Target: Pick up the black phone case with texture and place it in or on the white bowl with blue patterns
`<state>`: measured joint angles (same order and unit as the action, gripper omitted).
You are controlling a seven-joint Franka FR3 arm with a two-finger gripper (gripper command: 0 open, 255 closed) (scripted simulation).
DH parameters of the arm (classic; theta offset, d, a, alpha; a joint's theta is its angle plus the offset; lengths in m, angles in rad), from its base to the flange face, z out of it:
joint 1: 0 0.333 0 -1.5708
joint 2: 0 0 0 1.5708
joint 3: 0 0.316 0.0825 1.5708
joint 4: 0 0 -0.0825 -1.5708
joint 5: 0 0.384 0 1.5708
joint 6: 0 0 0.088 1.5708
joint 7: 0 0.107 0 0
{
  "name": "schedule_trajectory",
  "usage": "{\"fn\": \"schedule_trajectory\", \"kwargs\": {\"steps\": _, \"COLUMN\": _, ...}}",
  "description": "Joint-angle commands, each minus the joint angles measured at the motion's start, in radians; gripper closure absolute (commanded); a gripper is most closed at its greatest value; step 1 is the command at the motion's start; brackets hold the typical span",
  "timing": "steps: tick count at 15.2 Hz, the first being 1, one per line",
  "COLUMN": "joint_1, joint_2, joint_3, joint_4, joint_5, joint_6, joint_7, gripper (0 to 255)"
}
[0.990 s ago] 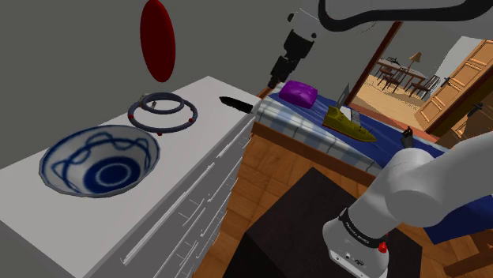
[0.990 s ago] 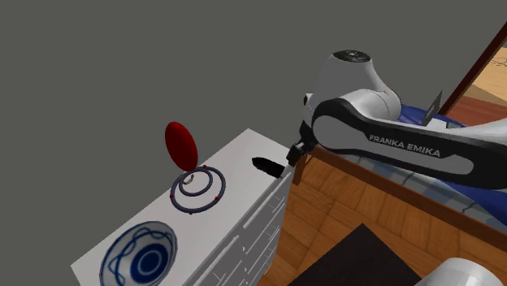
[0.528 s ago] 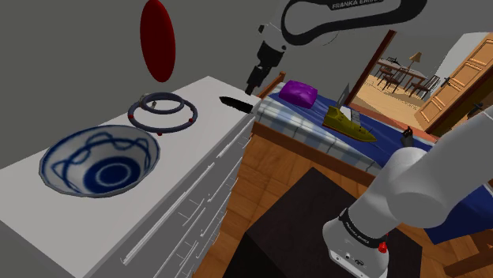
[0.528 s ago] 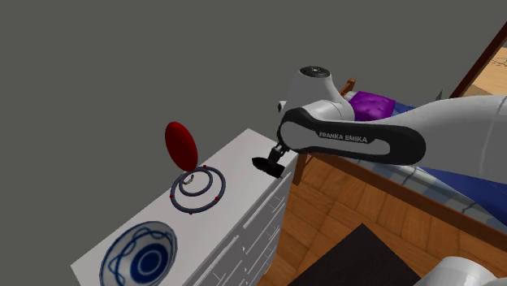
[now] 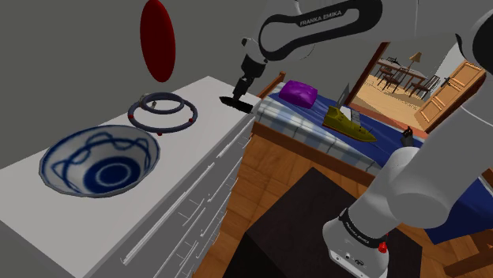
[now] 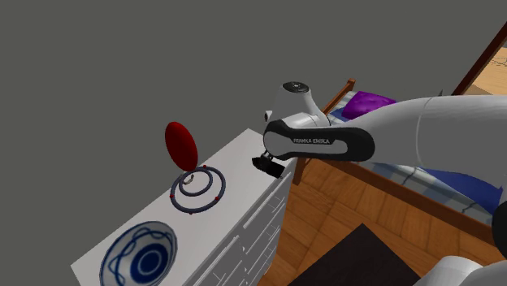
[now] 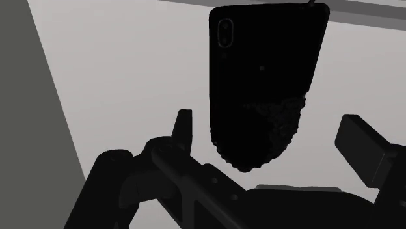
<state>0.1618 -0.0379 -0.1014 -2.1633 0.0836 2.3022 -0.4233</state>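
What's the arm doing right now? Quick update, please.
Gripper open over black phone case, not touching. Case flat on white dresser. Ringed stand between it and bowl.

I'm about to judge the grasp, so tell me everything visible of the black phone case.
The phone case is plain black, elongated, with a small camera cutout near its far end and a rounded, rough-speckled end nearest the tool. It lies flat on the white dresser top, close to its corner. The tool's open fingers stand either side of it, not touching.
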Motion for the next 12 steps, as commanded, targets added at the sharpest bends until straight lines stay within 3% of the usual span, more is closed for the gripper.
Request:
{"fn": "schedule_trajectory", "kwargs": {"steps": 1, "joint_1": 0.0, "joint_2": 0.017, "joint_3": 0.0, "joint_4": -0.009, "joint_5": 0.004, "joint_6": 0.027, "joint_7": -0.005, "gripper": 0}}
{"fn": "schedule_trajectory", "kwargs": {"steps": 10, "joint_1": 0.001, "joint_2": 0.031, "joint_3": 0.0, "joint_4": -0.015, "joint_5": 0.008, "joint_6": 0.046, "joint_7": -0.007, "gripper": 0}}
{"fn": "schedule_trajectory", "kwargs": {"steps": 11, "joint_1": 0.001, "joint_2": 0.031, "joint_3": 0.0, "joint_4": -0.015, "joint_5": 0.008, "joint_6": 0.046, "joint_7": -0.007, "gripper": 255}}
{"fn": "schedule_trajectory", "kwargs": {"steps": 12, "joint_1": 0.001, "joint_2": 0.031, "joint_3": 0.0, "joint_4": -0.015, "joint_5": 0.008, "joint_6": 0.046, "joint_7": -0.007, "gripper": 255}}
